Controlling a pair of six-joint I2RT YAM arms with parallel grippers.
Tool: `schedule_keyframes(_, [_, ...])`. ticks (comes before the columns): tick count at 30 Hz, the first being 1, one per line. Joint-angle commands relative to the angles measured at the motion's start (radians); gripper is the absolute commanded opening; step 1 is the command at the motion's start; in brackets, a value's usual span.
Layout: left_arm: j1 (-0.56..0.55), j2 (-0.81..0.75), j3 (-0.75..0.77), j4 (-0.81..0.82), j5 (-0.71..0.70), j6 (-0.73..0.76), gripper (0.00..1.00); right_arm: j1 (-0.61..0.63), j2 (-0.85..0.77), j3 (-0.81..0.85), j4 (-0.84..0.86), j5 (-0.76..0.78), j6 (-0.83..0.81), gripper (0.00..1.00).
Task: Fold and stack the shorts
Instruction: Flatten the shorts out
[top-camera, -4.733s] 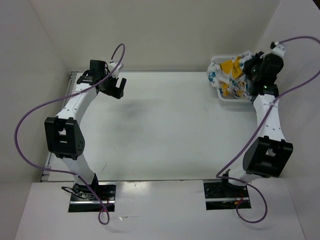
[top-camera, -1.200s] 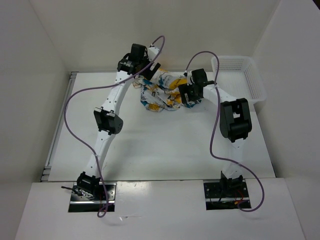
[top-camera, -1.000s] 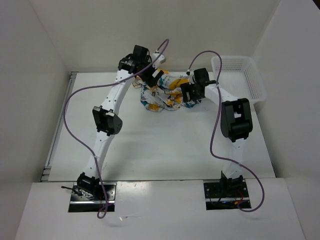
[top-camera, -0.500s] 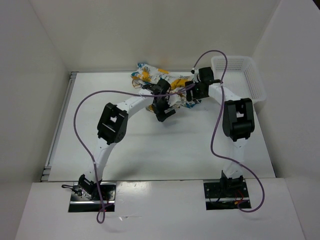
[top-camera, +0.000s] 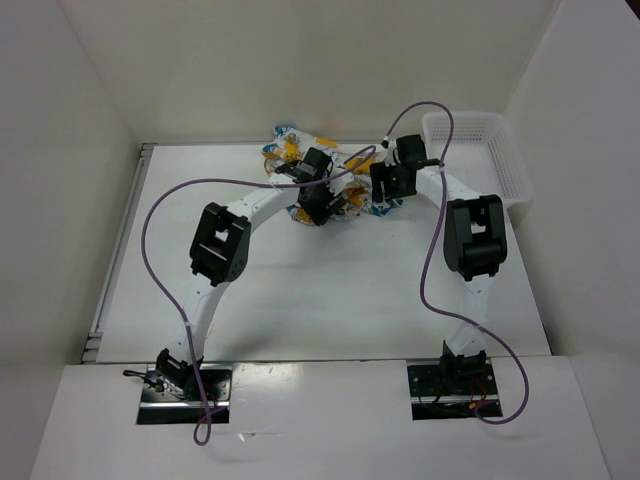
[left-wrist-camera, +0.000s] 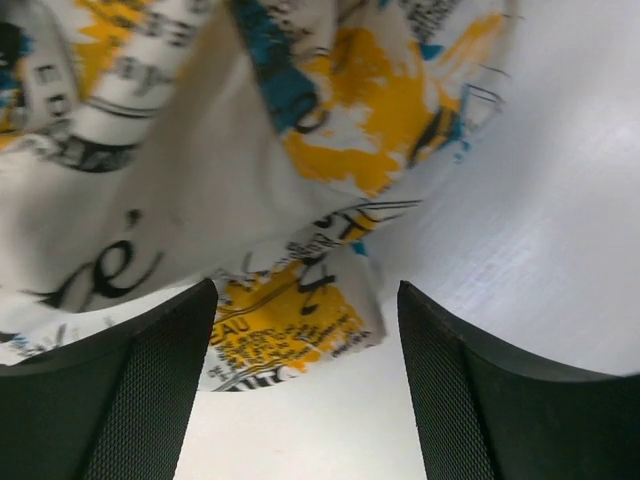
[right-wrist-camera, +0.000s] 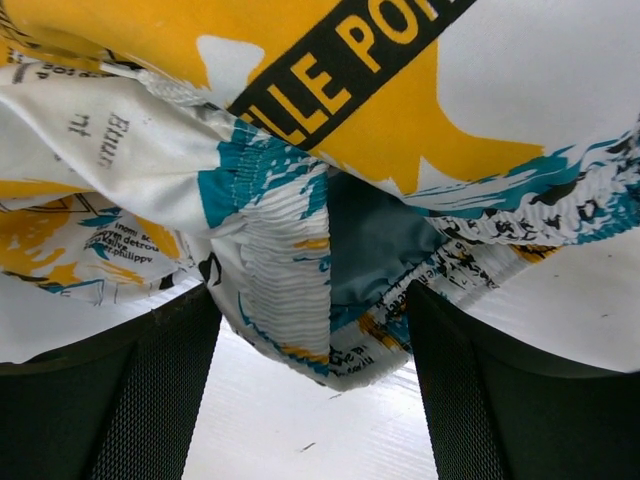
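The shorts (top-camera: 288, 148) lie crumpled in a heap at the back middle of the table, white with yellow, teal and black print. My left gripper (top-camera: 316, 207) sits low at the heap's front edge. It is open, with a yellow-printed corner of the shorts (left-wrist-camera: 285, 325) lying between its wide-set fingers (left-wrist-camera: 150, 390). My right gripper (top-camera: 386, 190) is at the heap's right side, also open. The gathered elastic waistband (right-wrist-camera: 290, 290) hangs between its fingers (right-wrist-camera: 480, 390), which do not pinch it.
A white plastic mesh basket (top-camera: 512, 172) stands at the back right corner, with nothing showing in it. White walls close in the table at the back and on both sides. Purple cables loop over both arms.
The left arm swung from the back left of the table to the heap's front edge. The shorts came to the back middle of the table. Earlier, they were in the basket with the right gripper on them.
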Motion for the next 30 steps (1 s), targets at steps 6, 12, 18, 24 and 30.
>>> schedule_keyframes(6, [-0.006, -0.049, -0.033, -0.074, 0.113, 0.002, 0.79, 0.005, 0.017, 0.031, 0.016, -0.009, 0.011, 0.77])
schedule_keyframes(12, [-0.006, -0.002, -0.064, -0.083, 0.061, -0.012, 0.56, 0.014, 0.028, 0.008, 0.027, 0.024, 0.02, 0.4])
schedule_keyframes(18, [0.024, 0.009, -0.029, -0.036, 0.002, -0.088, 0.0, 0.014, -0.021, 0.067, -0.002, 0.039, -0.032, 0.0])
schedule_keyframes(24, [0.175, -0.181, -0.031, 0.012, -0.152, 0.002, 0.0, -0.068, -0.171, 0.269, -0.092, -0.153, -0.09, 0.0])
schedule_keyframes(30, [0.357, -0.354, 0.124, -0.025, -0.212, 0.115, 0.0, -0.139, -0.244, 0.419, -0.103, -0.345, -0.015, 0.0])
